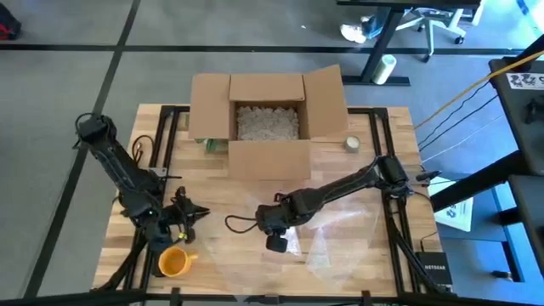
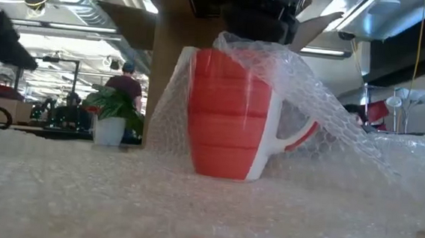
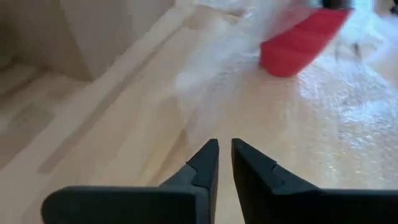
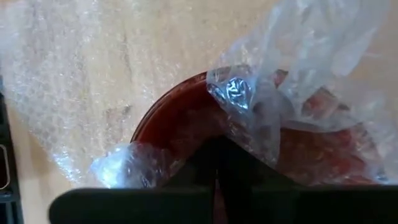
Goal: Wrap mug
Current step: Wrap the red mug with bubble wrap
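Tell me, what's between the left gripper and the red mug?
Only bare wood and bubble wrap between the left gripper and the red mug, in the left wrist view.

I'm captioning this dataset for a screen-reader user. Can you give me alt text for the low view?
A red mug with a white handle stands upright on a sheet of bubble wrap, with part of the wrap draped over its top and handle side. A cardboard box rises behind it.
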